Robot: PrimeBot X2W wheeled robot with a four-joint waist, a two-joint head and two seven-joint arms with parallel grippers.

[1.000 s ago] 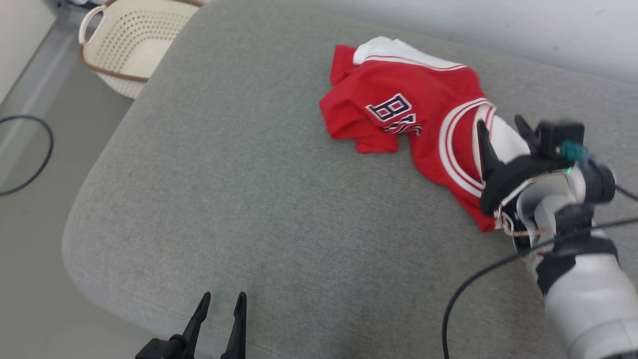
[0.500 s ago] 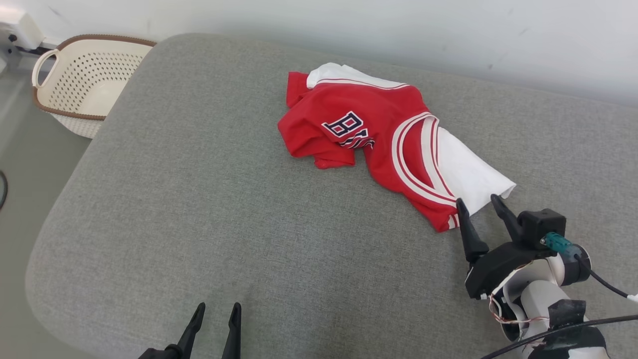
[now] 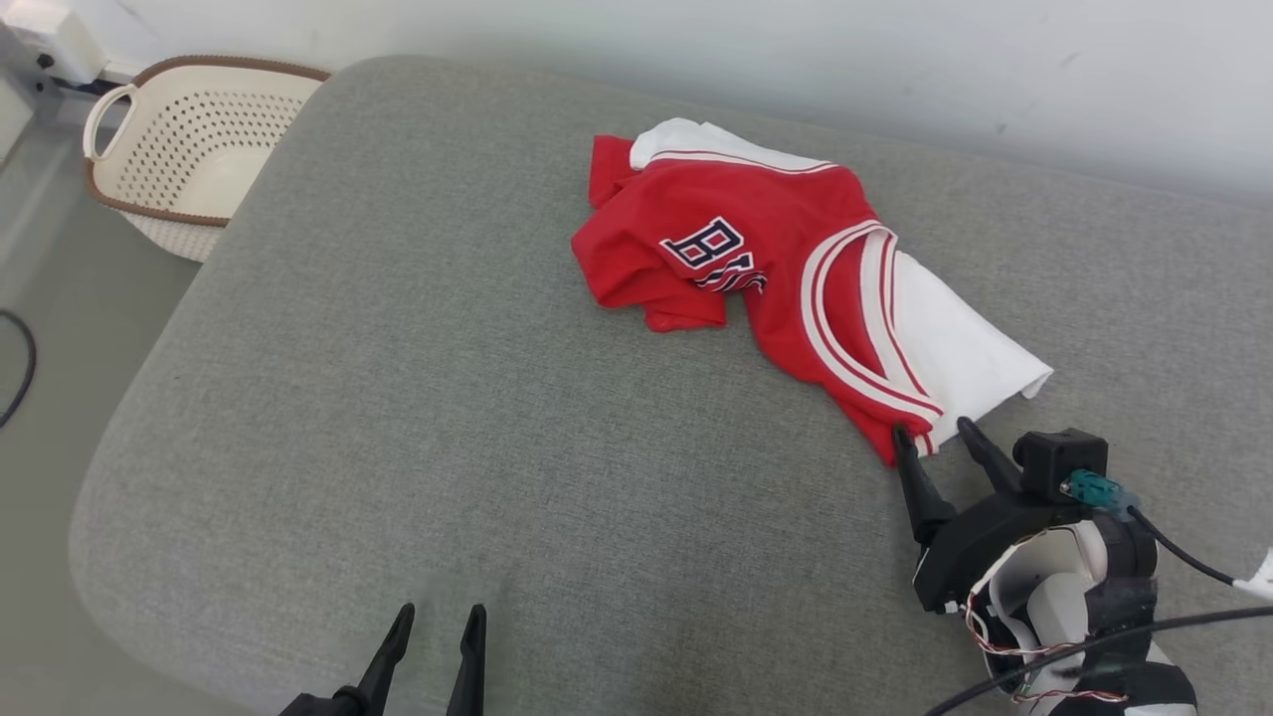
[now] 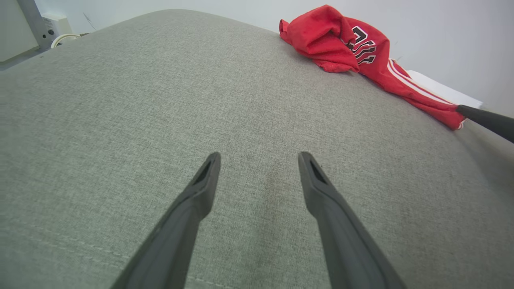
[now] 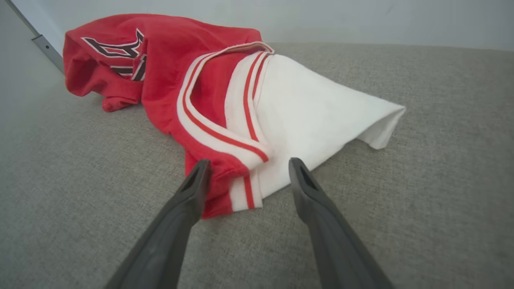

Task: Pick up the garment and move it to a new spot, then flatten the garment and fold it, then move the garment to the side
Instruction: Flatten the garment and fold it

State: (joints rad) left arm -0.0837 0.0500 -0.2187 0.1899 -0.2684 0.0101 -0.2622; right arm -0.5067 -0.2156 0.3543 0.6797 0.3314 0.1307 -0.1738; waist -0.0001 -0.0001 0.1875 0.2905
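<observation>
The garment [image 3: 786,268] is a red jersey with white stripes, dark lettering and a white panel, lying crumpled on the far right part of the grey cushion [image 3: 448,418]. My right gripper [image 3: 935,433] is open, its two fingers straddling the garment's near corner [image 5: 241,188] without closing on it. Down at the cushion's near edge, my left gripper [image 3: 438,622] is open and holds nothing. In the left wrist view the garment [image 4: 349,44] lies far ahead to the right, beyond that gripper [image 4: 259,160].
A cream perforated basket [image 3: 189,149] with a brown rim stands on the floor past the cushion's far left corner. A pale wall [image 3: 796,60] runs behind the cushion. A black cable [image 3: 20,368] lies on the floor at left.
The head camera has shifted, so the whole picture moved. My right gripper has drawn back from above the garment's striped part to its near corner, still open. The left gripper stays put.
</observation>
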